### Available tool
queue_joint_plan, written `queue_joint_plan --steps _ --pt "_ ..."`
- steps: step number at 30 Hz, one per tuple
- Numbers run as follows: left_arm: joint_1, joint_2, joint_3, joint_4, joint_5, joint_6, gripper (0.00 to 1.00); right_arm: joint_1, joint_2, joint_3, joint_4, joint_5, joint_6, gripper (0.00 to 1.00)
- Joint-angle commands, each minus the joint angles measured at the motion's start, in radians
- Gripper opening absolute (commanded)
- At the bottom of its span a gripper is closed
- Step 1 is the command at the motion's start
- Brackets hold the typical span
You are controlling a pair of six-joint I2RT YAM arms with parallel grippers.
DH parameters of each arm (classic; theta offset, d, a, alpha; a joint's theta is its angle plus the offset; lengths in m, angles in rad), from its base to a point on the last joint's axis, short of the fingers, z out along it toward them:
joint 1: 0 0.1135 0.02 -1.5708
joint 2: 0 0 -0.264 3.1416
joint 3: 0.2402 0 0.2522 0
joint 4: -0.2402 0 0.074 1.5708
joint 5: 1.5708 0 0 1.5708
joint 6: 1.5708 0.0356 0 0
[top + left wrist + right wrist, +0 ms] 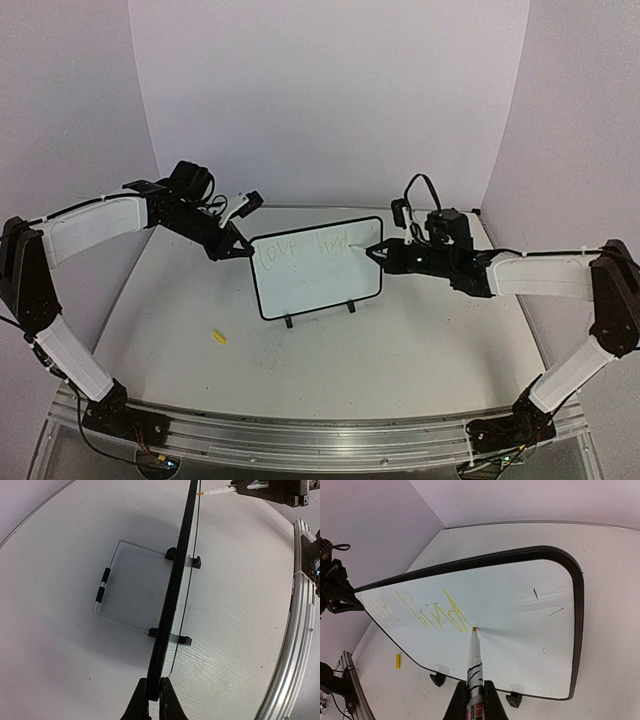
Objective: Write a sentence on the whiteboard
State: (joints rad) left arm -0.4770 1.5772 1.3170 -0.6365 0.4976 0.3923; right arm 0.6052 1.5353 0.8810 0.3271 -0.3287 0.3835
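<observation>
- Two words of the sentence (300,250) were seen written on the whiteboard (320,290), which was stood upright mid-surface (420,350), long axis left to right.
- Its left edge was clamped by the left pincer (240,247).
- A marker (474,652) was gripped by the right pincer (475,687), tip pressed just right of the last letter; blank board lay rightward.

Small yellow piece (219,337) — on white table (420,350)
</observation>
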Motion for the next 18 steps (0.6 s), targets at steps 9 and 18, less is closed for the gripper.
queue_joint_plan --steps 9,18 --pt "0.014 -0.017 -0.004 0.015 -0.142 0.060 0.00 -0.005 -0.091 0.000 0.032 0.008 0.026 0.00" --pt "0.014 -0.019 -0.005 0.015 -0.142 0.059 0.00 -0.006 -0.064 0.016 0.032 0.019 0.024 0.00"
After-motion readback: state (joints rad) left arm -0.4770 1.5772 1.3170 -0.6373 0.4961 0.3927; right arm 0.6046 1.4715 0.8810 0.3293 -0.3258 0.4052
